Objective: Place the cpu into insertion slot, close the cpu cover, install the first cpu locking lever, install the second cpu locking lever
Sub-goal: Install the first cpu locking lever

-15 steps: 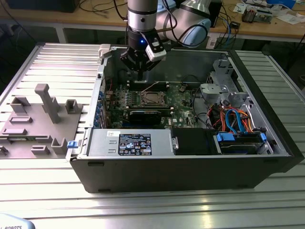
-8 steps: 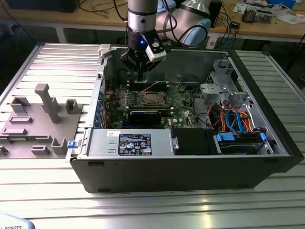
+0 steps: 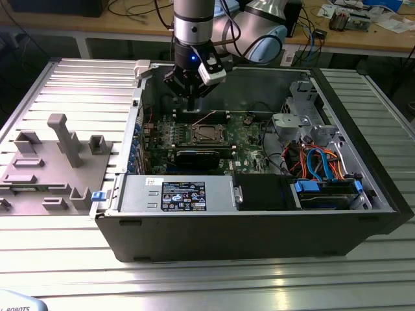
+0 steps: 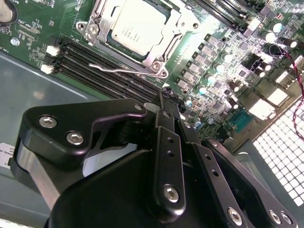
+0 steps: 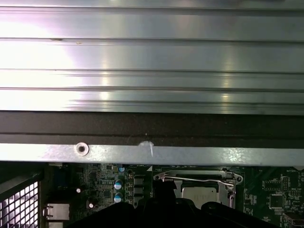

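The dull silver, flat square cpu (image 4: pixel 134 27) sits in the insertion slot (image 4: pixel 159 66) on the green motherboard (image 4: pixel 223 71), framed by the thin shiny cpu cover (image 4: pixel 97 23) inside the black computer case (image 3: pixel 259 227). The matte black gripper (image 4: pixel 166 97) hangs above the motherboard beside the slot, fingers clenched together on nothing.

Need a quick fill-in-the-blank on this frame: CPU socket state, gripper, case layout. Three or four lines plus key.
1. The dull silver-grey square cpu lies inside the ____ on the green motherboard.
2. The thin silvery metal cpu cover frames the chip and lies ____ over it.
3. In the exterior view the black gripper hangs ____ the socket, touching nothing.
4. In the exterior view, orange and blue cables sit at the open grey computer case's ____ side.

Missing words: insertion slot; closed; above; right
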### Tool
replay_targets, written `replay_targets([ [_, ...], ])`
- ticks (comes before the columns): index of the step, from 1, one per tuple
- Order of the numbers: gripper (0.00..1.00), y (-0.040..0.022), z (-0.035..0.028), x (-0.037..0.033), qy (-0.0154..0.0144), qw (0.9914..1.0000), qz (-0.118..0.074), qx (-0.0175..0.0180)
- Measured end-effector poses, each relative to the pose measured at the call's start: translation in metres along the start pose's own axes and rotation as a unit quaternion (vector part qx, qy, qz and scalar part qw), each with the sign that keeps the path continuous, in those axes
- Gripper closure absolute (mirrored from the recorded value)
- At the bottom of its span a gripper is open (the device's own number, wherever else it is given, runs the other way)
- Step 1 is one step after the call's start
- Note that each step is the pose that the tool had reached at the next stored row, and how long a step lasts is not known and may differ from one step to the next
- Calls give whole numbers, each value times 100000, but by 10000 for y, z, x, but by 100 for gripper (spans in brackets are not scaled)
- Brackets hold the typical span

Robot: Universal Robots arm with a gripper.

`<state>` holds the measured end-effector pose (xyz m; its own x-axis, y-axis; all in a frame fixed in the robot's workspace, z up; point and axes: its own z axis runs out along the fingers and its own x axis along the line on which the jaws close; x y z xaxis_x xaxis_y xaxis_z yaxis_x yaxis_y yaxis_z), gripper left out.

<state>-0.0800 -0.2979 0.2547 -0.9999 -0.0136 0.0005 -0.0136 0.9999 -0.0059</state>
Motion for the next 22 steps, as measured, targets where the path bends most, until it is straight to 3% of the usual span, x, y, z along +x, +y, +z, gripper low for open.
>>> replay_targets([
  [22, 89, 1, 81, 4, -16, 100000, -152, -97],
])
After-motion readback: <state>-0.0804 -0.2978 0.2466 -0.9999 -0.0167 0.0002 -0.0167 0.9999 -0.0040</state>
